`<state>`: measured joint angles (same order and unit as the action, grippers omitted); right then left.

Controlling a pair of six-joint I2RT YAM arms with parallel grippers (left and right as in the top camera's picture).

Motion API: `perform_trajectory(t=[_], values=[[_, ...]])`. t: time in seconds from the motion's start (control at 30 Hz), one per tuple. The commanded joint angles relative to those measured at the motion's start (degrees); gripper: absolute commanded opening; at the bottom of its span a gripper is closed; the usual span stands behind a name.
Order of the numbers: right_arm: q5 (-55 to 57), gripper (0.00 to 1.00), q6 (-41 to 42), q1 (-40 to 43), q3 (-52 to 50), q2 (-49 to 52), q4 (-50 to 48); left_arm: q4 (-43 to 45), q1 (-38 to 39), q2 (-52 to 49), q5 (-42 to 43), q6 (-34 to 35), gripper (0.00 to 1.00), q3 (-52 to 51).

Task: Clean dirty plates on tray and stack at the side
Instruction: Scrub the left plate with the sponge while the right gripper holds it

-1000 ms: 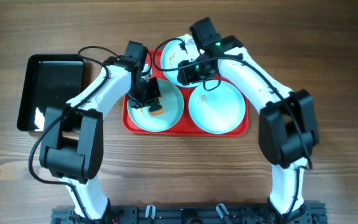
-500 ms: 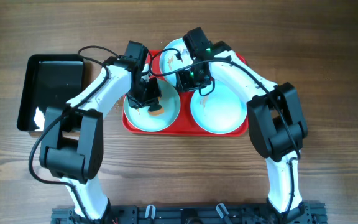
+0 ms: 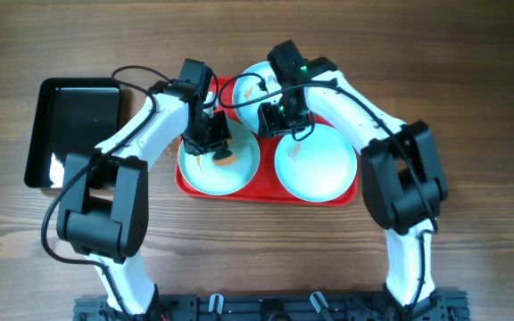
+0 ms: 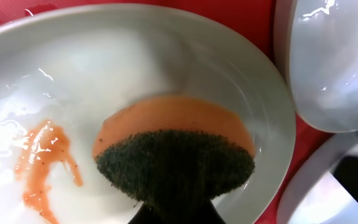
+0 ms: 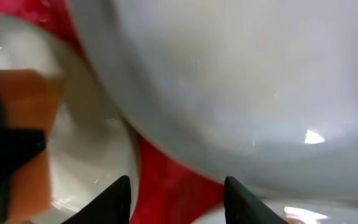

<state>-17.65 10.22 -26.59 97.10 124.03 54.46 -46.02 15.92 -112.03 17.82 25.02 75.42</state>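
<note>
**A:** Where are the plates?

**B:** All three lie in the red tray (image 3: 264, 185), mid-surface. The near-left plate (image 3: 202, 174) and the near-right plate (image 3: 319, 165) sit side by side. The far plate (image 3: 246, 89) is behind them, and all the rims are close together.

**A:** How do they look?

**B:** Round and shallow, pale mint from overhead, glossy white up close. The near-left plate carries an orange-red smear (image 4: 42, 155) left of its centre. The near-right plate shows one faint small mark.

**A:** And the hands?

**B:** The left hand (image 3: 214, 141) is closed tight on a sponge (image 4: 176, 149), orange with a dark green scouring face. The sponge rests on the near-left plate, just right of the smear. The right hand (image 5: 180, 199) hovers low where the plates meet. Its fingers are partway apart, with only red tray and a plate rim showing between them.

**A:** Anything in the way?

**B:** The right arm (image 3: 355, 107) crosses the far plate and hides its right part. The left hand and sponge cover the middle of the near-left plate.

**A:** Around the tray?

**B:** A glossy black tray (image 3: 74, 125) sits to the left, apart from the red one. Everything rests on a brown wood-grain surface (image 3: 471, 80).
</note>
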Motion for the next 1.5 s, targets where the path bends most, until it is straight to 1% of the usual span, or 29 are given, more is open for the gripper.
perform_trajectory(t=[0.0,0.3,0.43,0.57,0.73,1.0,1.2,1.27,1.47], values=[[-1.77,0.52,0.33,-1.14,0.66,-3.39,1.01,0.17,-0.02,-0.50,-0.57,0.79,0.04,-0.42],[-3.28,0.53,2.12,-3.26,-1.07,-3.23,3.41,-0.07,-0.02,-0.50,-0.57,0.76,0.04,-0.42],[-1.09,0.52,5.09,-3.72,-4.50,-3.15,0.55,-0.46,-0.02,-0.50,-0.57,0.76,0.04,-0.42],[-1.49,0.51,5.31,-3.74,-9.14,-3.15,-4.74,-0.94,-0.02,-0.50,-0.66,0.74,0.04,-0.42],[-2.12,0.49,5.38,-3.74,-10.38,-3.15,-7.37,-0.94,-0.02,-0.50,-1.05,0.74,0.04,-0.42],[-2.05,0.38,6.95,-3.78,-10.45,-2.99,-8.52,-0.94,-0.02,-0.50,-1.05,0.74,0.04,-0.42],[-1.66,0.28,8.17,-3.78,-10.56,-1.57,-8.92,-0.94,-0.02,-0.50,-1.03,0.74,0.04,-0.42],[-1.60,0.22,8.15,-3.78,-10.56,-1.51,-9.27,-0.94,-0.02,-0.50,-1.03,0.74,0.04,-0.42],[-1.60,0.17,8.39,-3.78,-10.56,-1.44,-10.25,-0.94,0.00,-0.50,-0.96,0.74,0.04,-0.42]])
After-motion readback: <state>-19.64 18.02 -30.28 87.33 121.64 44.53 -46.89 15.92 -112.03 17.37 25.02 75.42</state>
